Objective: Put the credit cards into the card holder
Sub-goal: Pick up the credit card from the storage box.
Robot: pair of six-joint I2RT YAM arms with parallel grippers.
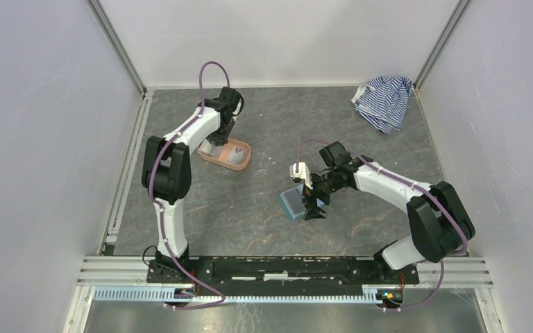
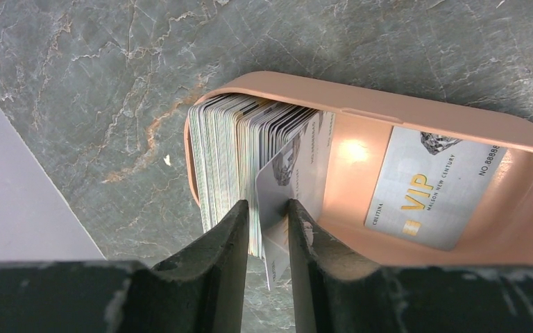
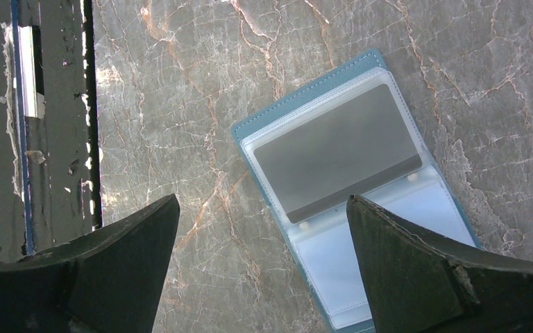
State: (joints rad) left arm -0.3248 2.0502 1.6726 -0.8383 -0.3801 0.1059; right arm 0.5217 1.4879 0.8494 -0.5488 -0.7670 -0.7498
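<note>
On the table (image 1: 264, 229) the job looks barely begun. A striped cloth (image 1: 385, 100) lies in the far right corner, well apart from the work. The tray (image 2: 388, 111) sits at far left and carries almost all the cards (image 2: 229, 152): a thick stack stands on edge against one end, and one VIP card (image 2: 430, 187) lies flat on the floor of the tray. The holder (image 3: 323, 250) lies open on the table near the middle, clear sleeves up, and only one sleeve shows a card, a grey one (image 3: 336, 156); the sleeve below it looks empty. So, by my reckoning, one card is in and dozens are left. The right gripper (image 3: 262, 201) hangs above the open holder with its jaws wide and nothing between them, well placed to steady the holder. The left gripper (image 2: 267, 208) reaches into the tray with its jaws narrow, one either side of a single card (image 2: 277, 187) that leans out from the stack; whether they grip it yet I cannot tell. That card seems the next one to go across.
</note>
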